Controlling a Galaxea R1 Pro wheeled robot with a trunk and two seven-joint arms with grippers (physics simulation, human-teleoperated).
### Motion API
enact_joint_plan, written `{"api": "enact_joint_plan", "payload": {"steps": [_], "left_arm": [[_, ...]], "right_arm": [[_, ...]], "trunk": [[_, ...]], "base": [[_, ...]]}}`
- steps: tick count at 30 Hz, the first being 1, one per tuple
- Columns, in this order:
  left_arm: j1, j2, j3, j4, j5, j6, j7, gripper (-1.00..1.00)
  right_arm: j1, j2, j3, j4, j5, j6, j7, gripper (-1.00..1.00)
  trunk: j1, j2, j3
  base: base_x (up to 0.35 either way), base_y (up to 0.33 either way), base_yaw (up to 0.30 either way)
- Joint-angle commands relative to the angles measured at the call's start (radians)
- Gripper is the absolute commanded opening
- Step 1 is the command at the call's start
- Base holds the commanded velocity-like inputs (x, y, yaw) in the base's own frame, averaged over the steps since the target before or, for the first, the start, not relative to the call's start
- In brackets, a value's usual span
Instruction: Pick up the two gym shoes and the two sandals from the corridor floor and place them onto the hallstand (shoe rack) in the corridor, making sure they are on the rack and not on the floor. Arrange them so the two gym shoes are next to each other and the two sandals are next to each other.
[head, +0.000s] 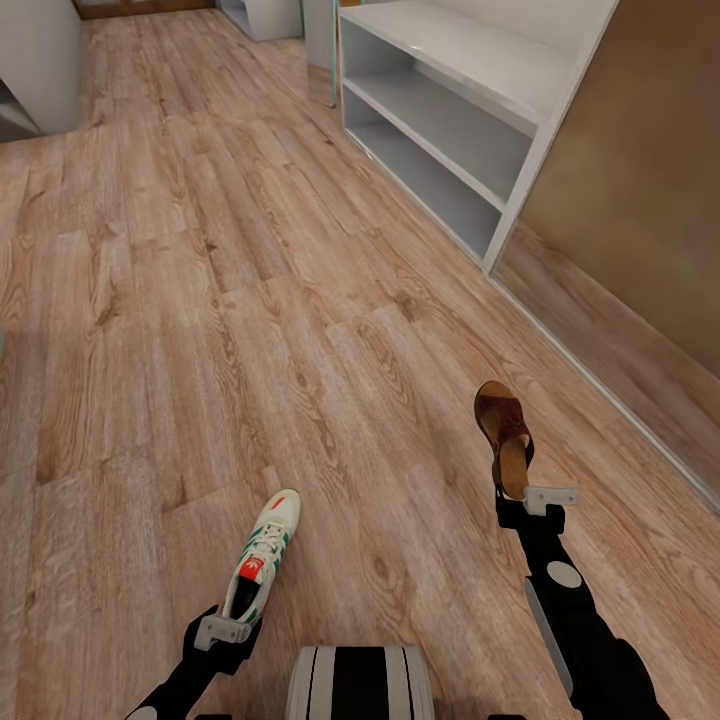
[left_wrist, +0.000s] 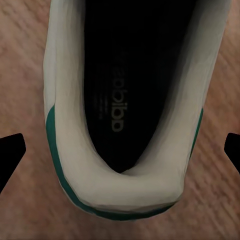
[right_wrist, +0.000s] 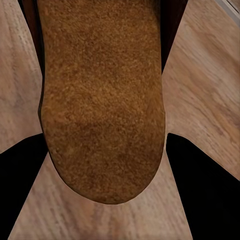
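Note:
My left gripper (head: 228, 625) is open around the heel of one white gym shoe (head: 262, 555) with green stripes, whose toe points away from me. In the left wrist view the shoe's heel (left_wrist: 125, 200) sits between the two black fingertips (left_wrist: 10, 155). My right gripper (head: 535, 495) is shut on the heel of one dark brown sandal (head: 505, 430). Its tan insole (right_wrist: 100, 100) lies between the black fingers (right_wrist: 20, 175). The pale grey hallstand (head: 470, 60), with two open shelf levels, stands ahead on the right. Wood-plank corridor floor (head: 200, 300) stretches between. The other gym shoe and sandal are out of view.
A brown wall panel (head: 640, 180) with a pale skirting strip runs along the right. Grey furniture (head: 35, 60) stands at the far left. My own base (head: 360, 685) shows at the bottom edge.

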Motion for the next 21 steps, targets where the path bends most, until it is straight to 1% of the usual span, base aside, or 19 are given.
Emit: {"api": "enact_joint_plan", "payload": {"steps": [1, 12, 13, 21], "left_arm": [[-0.001, -0.001, 0.008, 0.000, -0.008, -0.004, -0.007, 1.00], [-0.001, -0.001, 0.010, 0.001, -0.010, -0.003, -0.007, 1.00], [-0.001, -0.001, 0.011, 0.001, -0.010, -0.003, -0.007, -1.00], [-0.001, -0.003, 0.010, 0.000, -0.007, -0.004, -0.005, -1.00]], "right_arm": [[0.000, 0.000, 0.001, -0.001, 0.008, 0.008, -0.004, -1.00], [0.000, 0.000, 0.001, -0.001, 0.008, 0.008, -0.004, -1.00], [0.000, 0.000, 0.001, -0.001, 0.008, 0.008, -0.004, -1.00], [0.000, 0.000, 0.001, 0.005, 0.008, 0.008, -0.004, -1.00]], "trunk": [[0.000, 0.000, -0.001], [0.000, 0.000, -0.001], [0.000, 0.000, -0.001], [0.000, 0.000, -0.001]], "base": [[0.000, 0.000, 0.000], [0.000, 0.000, 0.000], [0.000, 0.000, 0.000], [0.000, 0.000, 0.000]]}}
